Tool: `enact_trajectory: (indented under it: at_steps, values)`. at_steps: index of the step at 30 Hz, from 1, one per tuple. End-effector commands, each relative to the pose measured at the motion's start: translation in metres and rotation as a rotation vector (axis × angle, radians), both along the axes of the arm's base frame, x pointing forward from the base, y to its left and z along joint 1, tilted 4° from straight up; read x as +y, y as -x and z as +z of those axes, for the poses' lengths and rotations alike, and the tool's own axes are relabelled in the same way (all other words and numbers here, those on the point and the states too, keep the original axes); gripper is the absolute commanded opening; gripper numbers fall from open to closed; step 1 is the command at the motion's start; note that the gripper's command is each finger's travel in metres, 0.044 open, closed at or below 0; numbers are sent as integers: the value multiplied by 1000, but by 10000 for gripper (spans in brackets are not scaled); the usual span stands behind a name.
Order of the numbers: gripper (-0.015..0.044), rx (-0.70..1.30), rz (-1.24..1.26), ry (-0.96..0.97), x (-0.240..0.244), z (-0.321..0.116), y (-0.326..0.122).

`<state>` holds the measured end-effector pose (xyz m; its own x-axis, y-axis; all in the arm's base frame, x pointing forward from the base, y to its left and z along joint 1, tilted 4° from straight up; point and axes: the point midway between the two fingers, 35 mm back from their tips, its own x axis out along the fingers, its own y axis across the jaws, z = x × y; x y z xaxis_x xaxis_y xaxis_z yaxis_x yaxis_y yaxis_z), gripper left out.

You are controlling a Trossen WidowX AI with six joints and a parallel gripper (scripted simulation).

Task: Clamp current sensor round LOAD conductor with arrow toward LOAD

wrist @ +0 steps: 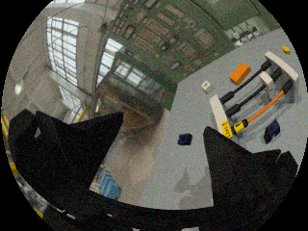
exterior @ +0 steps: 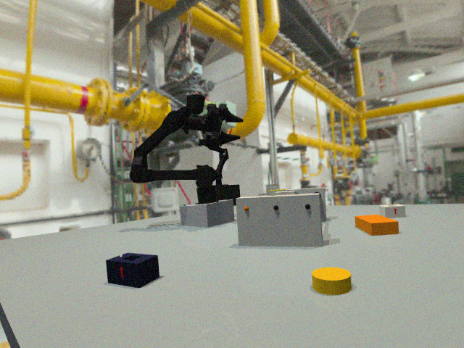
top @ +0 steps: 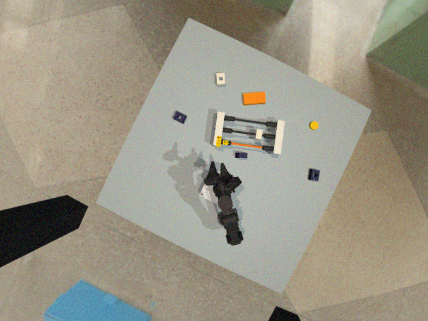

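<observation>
The current sensor [top: 241, 154] [wrist: 271, 131] is a small dark blue block standing on the table just beside the orange conductor [top: 246, 145] [wrist: 265, 108]. Its opening and arrow are too small to read, and I cannot make it out in the exterior view. A yellow LOAD label [top: 219, 141] [wrist: 226, 129] is on the rack's end wall, and a yellow tag [top: 225, 142] [wrist: 239, 126] is on the orange conductor at that end. My gripper [top: 217, 162] [exterior: 241, 129] [wrist: 165, 123] is open and empty, raised high above the table, to the sensor's left in the top view.
The rack [top: 279, 138] [exterior: 279, 228] also carries two black conductors; a white block [top: 259, 134] [wrist: 266, 78] sits on the middle one. Around stand dark blocks [top: 179, 117] [top: 313, 174] [exterior: 132, 273], an orange block [top: 253, 98] [exterior: 376, 225], a white block [top: 220, 83] and a yellow disc [top: 313, 125] [exterior: 331, 280].
</observation>
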<state>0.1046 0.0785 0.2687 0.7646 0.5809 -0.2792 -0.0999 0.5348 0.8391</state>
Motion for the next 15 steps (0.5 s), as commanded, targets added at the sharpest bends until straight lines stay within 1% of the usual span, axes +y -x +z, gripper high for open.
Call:
enact_trajectory:
  at_steps: [1, 2, 4, 9, 15]
  values:
    - [426, -10, -4, 7, 1, 1, -2]
    - [440, -38, -16, 28, 3, 5, -9]
    - [440, -140, -64, 111, 7, 19, -36]
    - [440, -385, -215, 389, -4, 44, -113]
    - [440, -520, -327, 617, -30, 53, -163]
